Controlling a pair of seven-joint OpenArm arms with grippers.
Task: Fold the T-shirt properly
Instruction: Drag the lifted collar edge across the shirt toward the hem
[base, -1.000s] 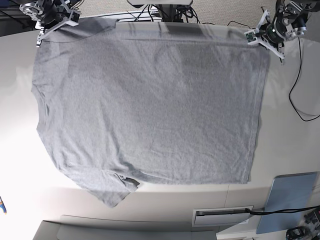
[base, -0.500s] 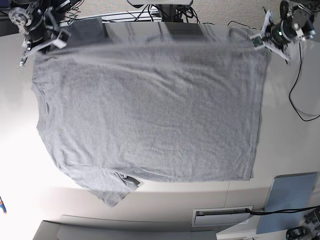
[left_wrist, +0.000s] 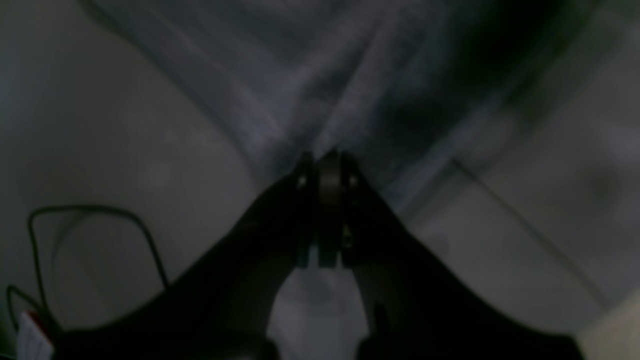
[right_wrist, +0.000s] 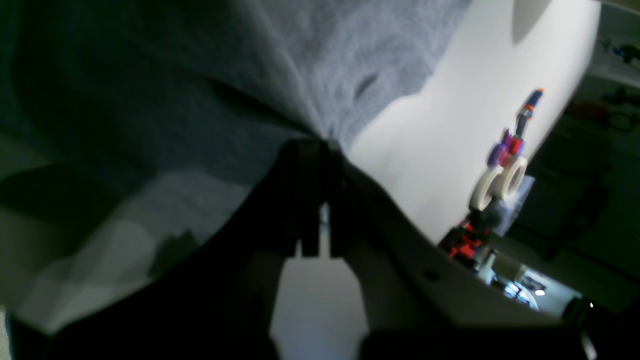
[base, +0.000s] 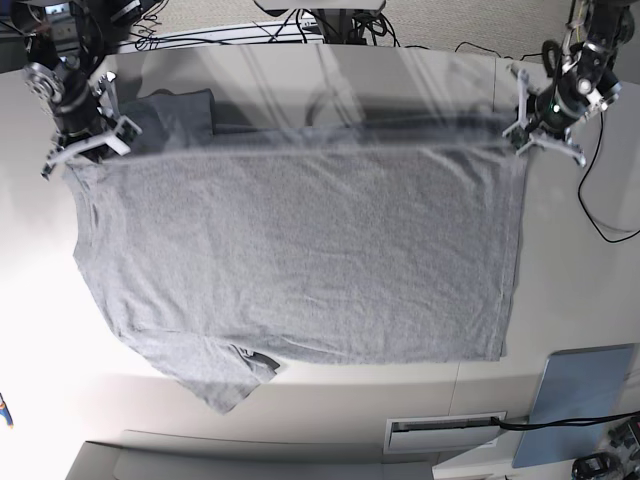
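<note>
While one grey T-shirt (base: 300, 260) covers most of the pale counter (base: 575, 290), two claws pinch its far edge. At far left the right claw (base: 85, 145) is clamped on the cloth; at far right the left claw (base: 525, 125) likewise. Both arms reach in low from the far corners. One blue pad (base: 580, 400) lies near right.

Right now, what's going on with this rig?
Two arms are folding a grey T-shirt on a white table. The left gripper and right gripper each pinch a far corner of the shirt, fingers closed on fabric, lifting that edge so it hangs taut between them. The near half lies flat, one sleeve pointing toward the front edge.
</note>
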